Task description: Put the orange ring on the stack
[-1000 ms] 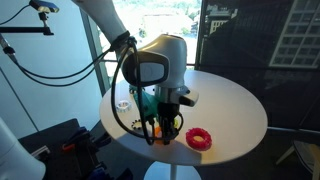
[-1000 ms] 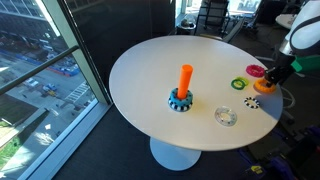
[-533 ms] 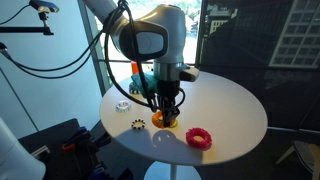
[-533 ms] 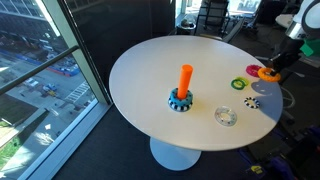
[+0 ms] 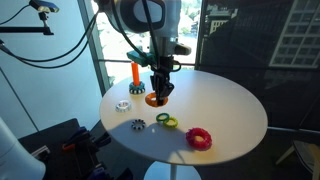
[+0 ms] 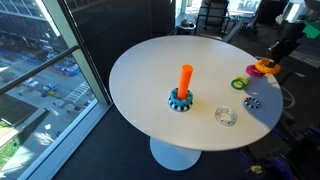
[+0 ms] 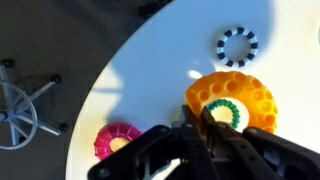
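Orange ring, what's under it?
Through its hole, the wrist view shows a green ring lying on the white table. The orange ring covers whatever else is beneath it.

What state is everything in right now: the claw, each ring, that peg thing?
gripper: shut on the orange ring, hanging above the table.
orange ring: held in the air, off the peg.
stack: upright, peg with rings at its base.
red ring: lying flat, loose.
green-yellow ring: lying flat, loose.
dark toothed ring: lying flat, loose.
pale ring: lying flat near the stack.
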Motion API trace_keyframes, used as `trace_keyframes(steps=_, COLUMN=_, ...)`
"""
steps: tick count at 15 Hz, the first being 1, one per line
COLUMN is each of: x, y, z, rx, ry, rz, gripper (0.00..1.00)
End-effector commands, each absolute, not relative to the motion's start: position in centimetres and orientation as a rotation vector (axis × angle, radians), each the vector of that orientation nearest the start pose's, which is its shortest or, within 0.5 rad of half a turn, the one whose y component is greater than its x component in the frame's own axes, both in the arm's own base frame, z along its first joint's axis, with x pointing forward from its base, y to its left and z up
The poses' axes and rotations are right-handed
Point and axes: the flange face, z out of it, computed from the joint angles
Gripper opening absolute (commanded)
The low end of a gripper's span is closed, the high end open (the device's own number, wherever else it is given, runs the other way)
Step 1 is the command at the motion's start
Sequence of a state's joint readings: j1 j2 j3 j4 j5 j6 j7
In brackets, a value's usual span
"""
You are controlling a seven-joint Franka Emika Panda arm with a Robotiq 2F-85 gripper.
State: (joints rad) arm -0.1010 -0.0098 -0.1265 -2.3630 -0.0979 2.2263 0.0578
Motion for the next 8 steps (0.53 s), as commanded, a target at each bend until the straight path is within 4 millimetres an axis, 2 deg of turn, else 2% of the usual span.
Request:
trace_keyframes(steps=1, x=48.0, y=-8.5, z=34.8, rx=-3.197, ry=0.273, rz=0.234, gripper=0.05)
trace_keyframes(steps=8, x=49.6, y=-1.6, z=38.7, rx=-3.234, ry=0.062, rz=0.22, gripper=0.04)
